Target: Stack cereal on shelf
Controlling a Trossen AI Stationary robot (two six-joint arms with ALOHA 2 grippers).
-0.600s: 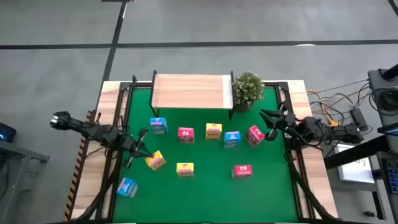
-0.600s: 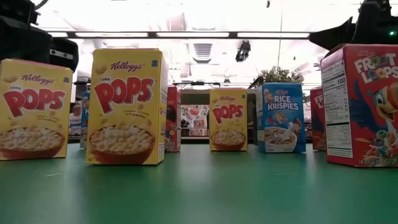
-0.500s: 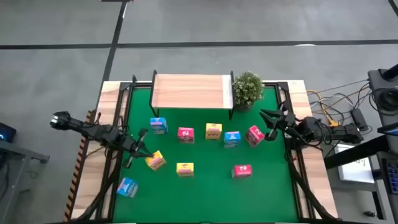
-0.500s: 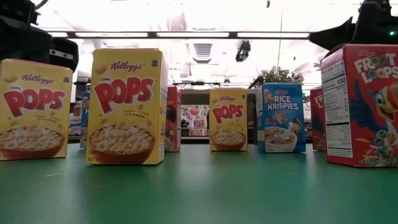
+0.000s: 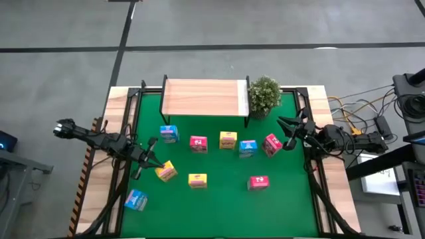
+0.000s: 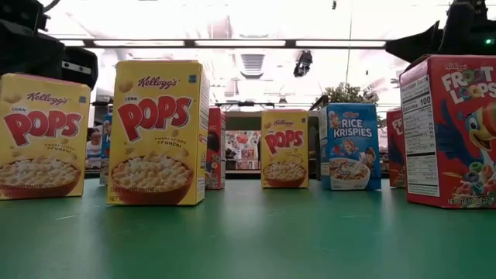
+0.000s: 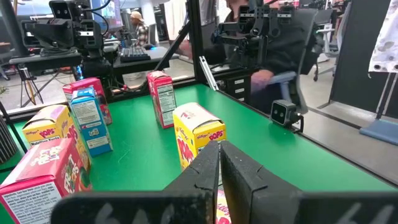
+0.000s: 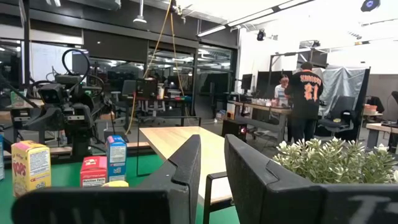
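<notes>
Nine small cereal boxes stand loose on the green table; none is on the light-wood shelf at the far edge. Far row: blue, pink, yellow, blue, pink. Nearer: yellow, yellow, pink, blue. My left gripper is shut, its tips just left of the tilted yellow box. In its wrist view the left gripper points at a yellow box. My right gripper is open, right of the pink box.
A small potted plant stands at the shelf's right end, close to my right arm. Black frame rails run along the table's left and right edges. In the low view the yellow box and the pink box stand nearest the near edge.
</notes>
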